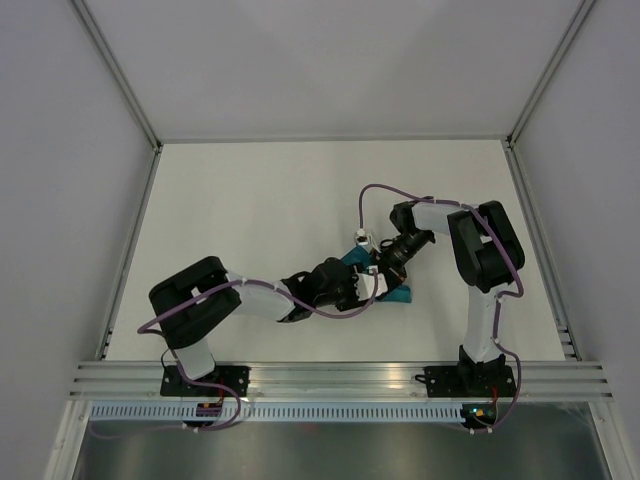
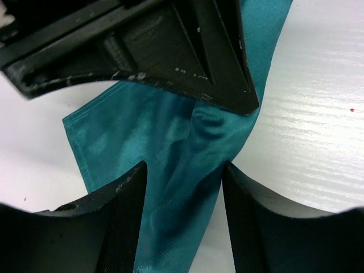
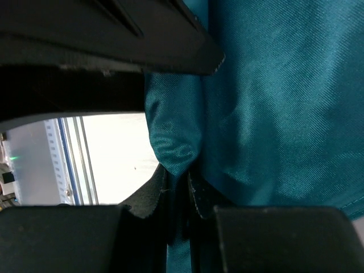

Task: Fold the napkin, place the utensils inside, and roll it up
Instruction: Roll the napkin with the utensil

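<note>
The dark teal napkin (image 1: 398, 294) lies bunched at the middle right of the table, mostly covered by both grippers. My right gripper (image 3: 177, 176) is shut on a raised fold of the napkin (image 3: 273, 102). In the top view it (image 1: 386, 268) reaches in from the right. My left gripper (image 2: 182, 168) is open, with a narrow, twisted band of the napkin (image 2: 170, 148) running between its fingers; I cannot tell if they touch it. In the top view it (image 1: 366, 286) sits right against the right gripper. No utensils are in view.
The white table (image 1: 300, 190) is enclosed by grey walls at the left, the back and the right. An aluminium rail (image 1: 340, 378) runs along the near edge. A purple cable (image 1: 375, 188) loops above the right arm. The right gripper's black finger (image 2: 187, 51) fills the top of the left wrist view.
</note>
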Tool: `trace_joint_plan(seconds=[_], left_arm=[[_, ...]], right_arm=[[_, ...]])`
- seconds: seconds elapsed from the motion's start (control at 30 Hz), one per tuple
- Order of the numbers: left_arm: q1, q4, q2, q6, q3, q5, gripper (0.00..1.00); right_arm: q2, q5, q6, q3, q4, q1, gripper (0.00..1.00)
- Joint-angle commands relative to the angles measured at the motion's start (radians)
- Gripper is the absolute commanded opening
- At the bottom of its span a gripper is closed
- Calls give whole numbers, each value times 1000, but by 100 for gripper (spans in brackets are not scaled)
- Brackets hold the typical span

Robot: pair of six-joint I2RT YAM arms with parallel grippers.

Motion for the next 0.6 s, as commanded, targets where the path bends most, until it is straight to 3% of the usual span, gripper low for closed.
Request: trace_joint_plan(seconds=[0.0,0.27,0.4,0.57], left_arm=[[-18,-12,33,86,66,11,60],[-21,-135,71,14,131,121,49],[-19,-227,102,-2,172,176,27],[5,-321,136,-40,221,250,9]], right_arm=[[67,151,-69,-17,78,-3,7],[70,152,-67,-12,81,-12,7],[70,149,-67,-11,79,-15,9],[43,151,-58,-18,93,-20,19]])
